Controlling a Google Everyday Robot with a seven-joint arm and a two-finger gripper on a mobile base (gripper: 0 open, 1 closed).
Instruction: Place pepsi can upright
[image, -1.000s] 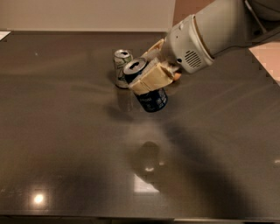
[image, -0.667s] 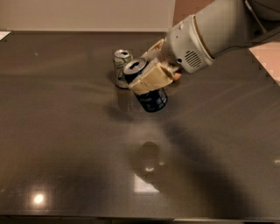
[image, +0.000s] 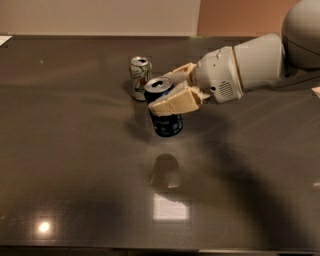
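The pepsi can is dark blue with a silver top and is held nearly upright above the middle of the dark table. My gripper comes in from the right and is shut on the can's upper half, with one tan finger across its front. The can's base is several centimetres above the tabletop.
A white and green can stands upright just behind and left of the pepsi can, very close to it. My white arm stretches in from the upper right. The table's back edge meets a pale wall.
The can has gone from tilted to nearly upright in my grip, and the arm's wrist has dropped lower and more level.
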